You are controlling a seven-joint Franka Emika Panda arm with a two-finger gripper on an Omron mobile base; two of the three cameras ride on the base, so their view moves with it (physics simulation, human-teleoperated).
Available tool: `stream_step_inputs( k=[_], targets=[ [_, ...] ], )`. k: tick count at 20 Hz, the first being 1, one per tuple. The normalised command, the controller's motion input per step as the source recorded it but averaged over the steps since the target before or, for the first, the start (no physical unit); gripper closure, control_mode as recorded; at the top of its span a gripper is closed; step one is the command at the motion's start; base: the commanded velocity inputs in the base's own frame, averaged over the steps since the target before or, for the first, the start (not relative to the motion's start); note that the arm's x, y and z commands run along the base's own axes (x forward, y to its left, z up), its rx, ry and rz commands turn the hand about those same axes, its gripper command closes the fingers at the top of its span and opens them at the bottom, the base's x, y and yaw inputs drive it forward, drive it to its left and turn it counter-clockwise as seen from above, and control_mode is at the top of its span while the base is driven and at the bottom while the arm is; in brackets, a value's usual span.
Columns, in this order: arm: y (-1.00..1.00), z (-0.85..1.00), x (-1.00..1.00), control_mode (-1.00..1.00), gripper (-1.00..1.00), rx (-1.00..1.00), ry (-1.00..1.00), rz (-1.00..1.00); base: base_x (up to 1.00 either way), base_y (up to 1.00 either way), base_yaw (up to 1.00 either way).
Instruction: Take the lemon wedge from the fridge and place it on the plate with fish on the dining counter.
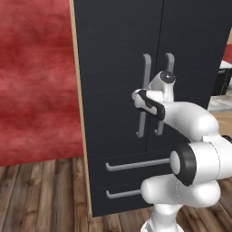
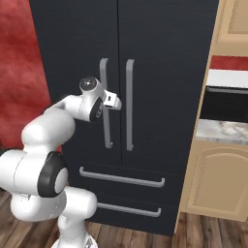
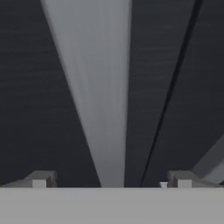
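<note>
My tool (image 3: 111,183) open, straddling left door handle (image 3: 98,96) of fridge (image 1: 113,68); bar runs vertical, dead ahead between fingertips.

no readable text, label or number anywhere

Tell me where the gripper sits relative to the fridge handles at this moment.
The gripper is at the left door's bar handle on the closed fridge; in the hand view that handle runs up between its spread fingertips.
</note>
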Motion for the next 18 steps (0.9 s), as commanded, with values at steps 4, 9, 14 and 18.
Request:
stream_step_inputs(
  k=[4,9,14,18],
  targets=[
    [0.00,-0.20,0.20,-1.00,-1.00,-0.01,-0.07,0.00,0.00,0.00,0.00],
    [0.00,-0.24,0.21,-1.00,-1.00,0.00,-0.10,0.00,0.00,0.00,0.00],
    [0.00,-0.30,0.35,-1.00,-1.00,0.01,-0.13,0.00,0.00,0.00,0.00],
    [0.00,-0.24,0.34,-1.00,-1.00,0.00,-0.13,0.00,0.00,0.00,0.00]
  ],
)
